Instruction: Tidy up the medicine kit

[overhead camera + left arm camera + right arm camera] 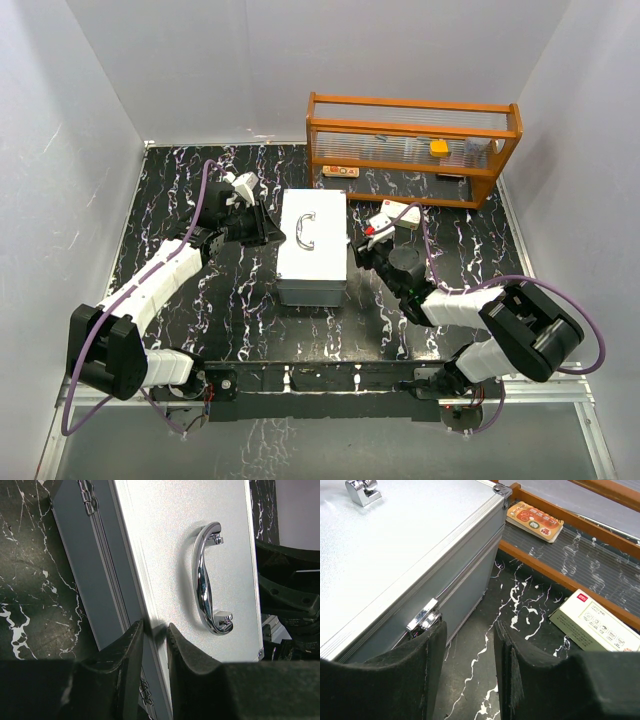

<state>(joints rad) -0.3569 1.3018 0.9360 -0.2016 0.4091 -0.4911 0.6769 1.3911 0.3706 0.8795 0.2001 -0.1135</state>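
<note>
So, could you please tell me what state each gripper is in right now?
Left gripper: jaws narrow astride the medicine kit's lid edge; firm grip cannot be told.
Right gripper: open, holding nothing, beside the kit's latch.

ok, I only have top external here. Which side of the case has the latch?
Observer: The side facing the right gripper. The right wrist view shows a silver latch on the medicine kit wall there.
Operator: Is the right gripper on it?
Observer: No. Its jaws are open with the table showing between them. One fingertip sits just beside the latch.
Operator: And the left side?
Observer: The left wrist view shows the left gripper with only a narrow gap, lined up over the edge of the lid. I can't tell whether it is touching.
</note>
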